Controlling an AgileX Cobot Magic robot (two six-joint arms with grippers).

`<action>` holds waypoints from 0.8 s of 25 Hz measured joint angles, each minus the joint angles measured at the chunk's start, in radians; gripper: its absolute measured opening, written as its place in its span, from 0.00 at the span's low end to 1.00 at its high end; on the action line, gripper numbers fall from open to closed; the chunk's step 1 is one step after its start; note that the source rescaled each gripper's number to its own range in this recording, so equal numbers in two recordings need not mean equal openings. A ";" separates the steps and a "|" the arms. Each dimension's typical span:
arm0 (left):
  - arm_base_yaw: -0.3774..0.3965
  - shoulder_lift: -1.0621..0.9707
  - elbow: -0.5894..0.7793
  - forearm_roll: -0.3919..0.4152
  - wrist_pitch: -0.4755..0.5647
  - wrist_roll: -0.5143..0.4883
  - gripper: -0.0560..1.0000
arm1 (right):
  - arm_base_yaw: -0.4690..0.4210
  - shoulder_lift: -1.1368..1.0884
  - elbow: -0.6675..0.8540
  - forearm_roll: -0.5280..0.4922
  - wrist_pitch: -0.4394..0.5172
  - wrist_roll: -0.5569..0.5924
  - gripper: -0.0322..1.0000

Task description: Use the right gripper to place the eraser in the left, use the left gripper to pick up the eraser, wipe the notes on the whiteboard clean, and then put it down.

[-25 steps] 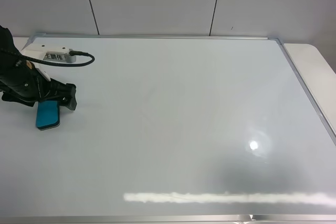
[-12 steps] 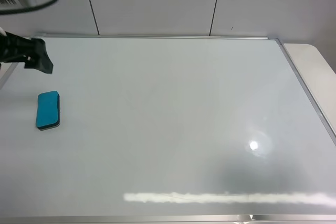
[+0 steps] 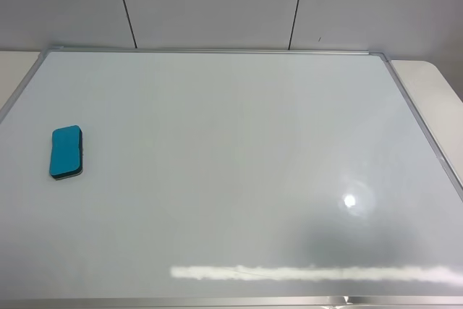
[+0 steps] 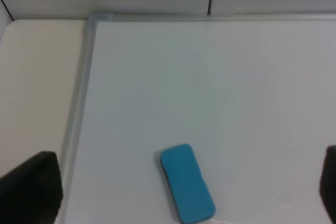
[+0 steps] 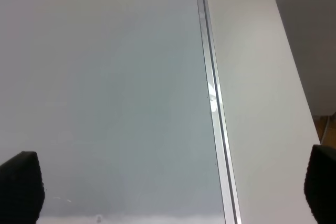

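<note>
Both jaws stand wide and hold nothing, and the eraser (image 3: 66, 152) lies flat at the left of the frame on the whiteboard (image 3: 239, 164), near its left edge.

Back wall (image 3: 210, 1): pale grey panels w/ two thin dark vertical seams, slightly slanted. Cream-white surface (image 3: 434, 85) shows at right & at far left corner, matte. Overhead light gives a small round glare spot (image 3: 350, 200) plus a long bright streak (image 3: 311, 273) near front edge.
</note>
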 joint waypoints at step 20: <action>0.030 -0.566 0.380 -0.114 0.203 0.086 1.00 | 0.000 0.000 0.000 0.000 0.000 0.000 1.00</action>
